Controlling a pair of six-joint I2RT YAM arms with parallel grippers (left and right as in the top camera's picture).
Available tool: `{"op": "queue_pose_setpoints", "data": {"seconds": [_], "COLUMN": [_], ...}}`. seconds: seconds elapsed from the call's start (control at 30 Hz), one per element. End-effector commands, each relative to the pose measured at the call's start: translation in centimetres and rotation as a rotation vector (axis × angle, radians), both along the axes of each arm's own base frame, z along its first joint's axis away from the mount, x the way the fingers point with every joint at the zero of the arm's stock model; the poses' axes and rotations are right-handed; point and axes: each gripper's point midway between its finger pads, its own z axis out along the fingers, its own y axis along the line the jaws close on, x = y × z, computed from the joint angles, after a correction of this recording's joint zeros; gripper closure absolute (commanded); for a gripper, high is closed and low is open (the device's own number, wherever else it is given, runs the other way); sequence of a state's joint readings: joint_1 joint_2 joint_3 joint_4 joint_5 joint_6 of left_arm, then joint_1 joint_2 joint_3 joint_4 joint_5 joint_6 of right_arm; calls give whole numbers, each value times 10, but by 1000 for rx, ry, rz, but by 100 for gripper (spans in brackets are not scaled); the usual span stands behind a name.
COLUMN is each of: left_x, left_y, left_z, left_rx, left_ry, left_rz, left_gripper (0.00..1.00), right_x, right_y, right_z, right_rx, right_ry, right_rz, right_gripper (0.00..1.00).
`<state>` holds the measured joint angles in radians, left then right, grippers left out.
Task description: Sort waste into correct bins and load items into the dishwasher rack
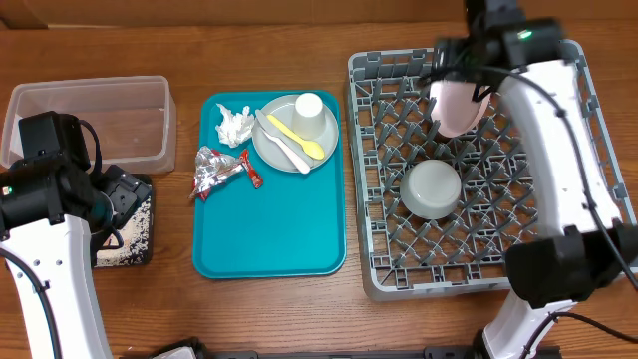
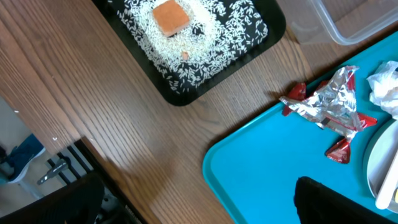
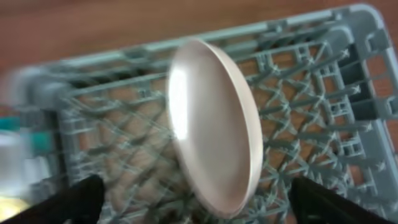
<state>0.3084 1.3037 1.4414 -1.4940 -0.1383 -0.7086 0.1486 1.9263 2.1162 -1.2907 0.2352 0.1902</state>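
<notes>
The pale pink-white plate [image 1: 459,106] stands on edge among the pegs of the grey dishwasher rack [image 1: 371,261]; it also shows in the right wrist view [image 3: 214,124]. My right gripper [image 1: 465,72] is open, its fingers [image 3: 202,204] wide on either side of the plate without touching it. A grey bowl [image 1: 431,189] lies upside down in the rack. My left gripper [image 1: 128,197] is open and empty [image 2: 199,205] above the wood between the black tray [image 2: 264,37] and the teal tray. The black tray holds rice grains [image 2: 205,43] and the orange cube [image 2: 171,17].
The teal tray [image 1: 269,239] carries a grey plate [image 1: 271,148] with white cup [image 1: 310,115], yellow spoon [image 1: 296,137] and white utensil [image 1: 282,147], plus tissue [image 1: 235,125], foil wrappers [image 1: 212,170] and a red packet [image 1: 252,175]. The clear tub [image 1: 95,120] stands at the far left.
</notes>
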Motion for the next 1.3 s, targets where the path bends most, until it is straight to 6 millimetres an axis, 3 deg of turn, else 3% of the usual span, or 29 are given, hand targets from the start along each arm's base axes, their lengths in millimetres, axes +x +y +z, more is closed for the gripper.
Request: {"op": "queue_pose_setpoints", "data": {"seconds": [0.0,0.17,0.37,0.53,0.63,0.73,0.83,0.97,1.13,1.27], "left_x": [0,16,28,22,19,26,37,51,72,88], "left_y": [-4,-30,-79,-110,-131,-149,-157,-147,-169,-184], "left_z": [0,0,1,-20,-32,-35,-35,-39,-52,-77], "left_rx": [-29,-141,-283,-317,-330,-317,-263,-140,-153,-161], "left_ry": [-10,-64,-137,-75,-48,-71,-103,-93,-106,-64], "left_rz": [13,-233,-563,-686,-766,-846,-879,-796,-818,-806], "left_gripper": [0,0,1,3,6,4,2,1,2,3], "right_x": [-7,-37,-59,-60,-62,-65,-67,-68,-68,-68], "right_y": [16,11,-13,-74,-107,-126,-134,-135,-135,-135], "right_z": [81,157,203,197,187,182,182,182,182,182], "right_rx": [210,251,167,141,120,109,104,103,103,103], "right_ry": [-157,-305,-445,-467,-443,-430,-431,-431,-431,-431], "right_rz": [31,53,-20,-336,-427,-473,-494,-498,-498,-498], "right_gripper": [0,0,0,0,0,0,0,0,0,0]}}
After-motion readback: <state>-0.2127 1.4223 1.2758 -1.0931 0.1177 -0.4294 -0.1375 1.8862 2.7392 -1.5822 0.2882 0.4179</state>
